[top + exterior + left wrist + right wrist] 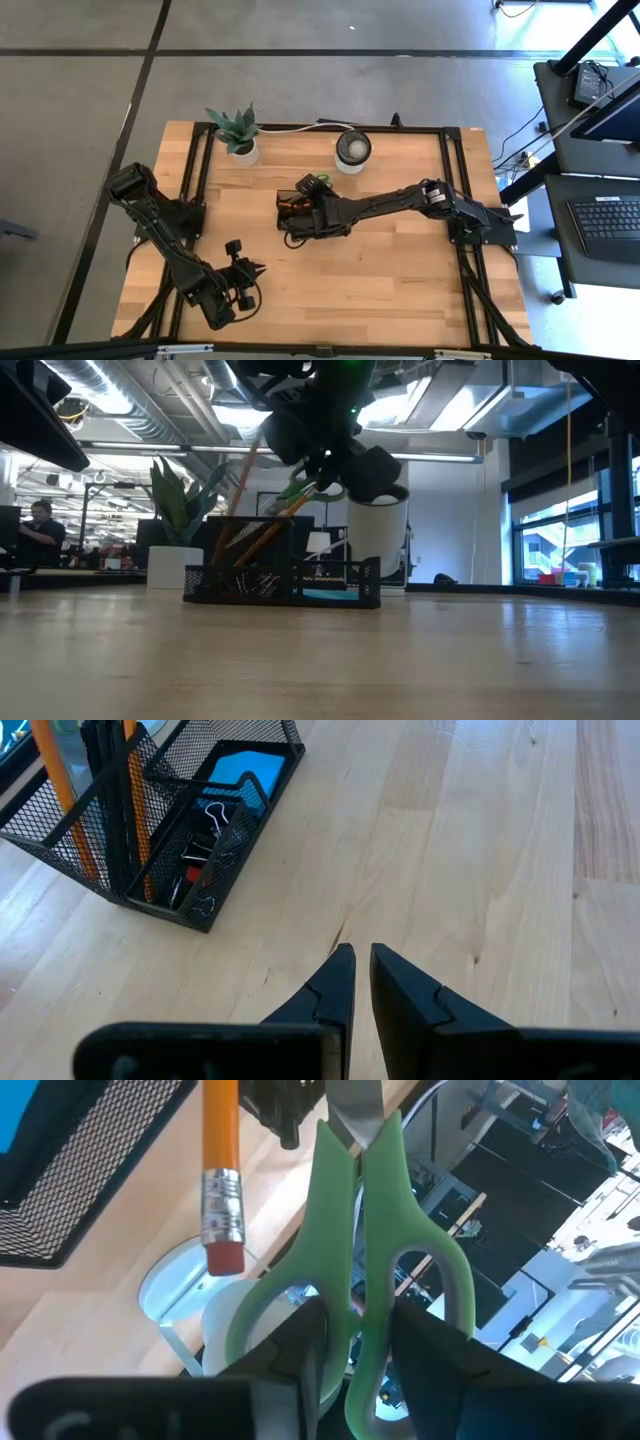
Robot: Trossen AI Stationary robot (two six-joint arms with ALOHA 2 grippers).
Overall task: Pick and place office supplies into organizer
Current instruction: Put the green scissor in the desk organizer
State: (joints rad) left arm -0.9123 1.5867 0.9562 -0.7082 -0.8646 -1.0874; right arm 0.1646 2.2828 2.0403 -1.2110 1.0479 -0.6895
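Nearest the front edge of the tabletop [400, 290], toward its left corner, the left gripper [258, 268] waits above bare wood with its two fingers [336, 982] drawn together on nothing.

Farther in, about mid-table, sits the black mesh organizer [215, 900]. From the left wrist view its low front compartments hold the blue sticky-note pad [240, 770], some tiny black clips [215, 820] and a small red eraser [192, 875], while orange pencils [55, 790] and black pens [105, 760] stand in the taller cup section.

Right over that tall section hangs the right gripper [312, 200], its arm reaching in from the right edge. It is clamped on the green-handled scissors [370, 1250], fingers pinching the handles at the finger loops, blades pointing away from the wrist toward the organizer. One pencil's eraser end stands just beside the green handles.

To my eye the scissors are stiff and fairly light, but the moulded plastic looks smooth, so they could swivel in a narrow pinch. Holding nearer the pivot than here seems the steadiest place. The blades must slip in among pencils already leaning there, which may nudge them aside.

Beyond the organizer, near the far edge, stand the black-rimmed white cup [353, 148] and, farther left, the potted plant [237, 130].
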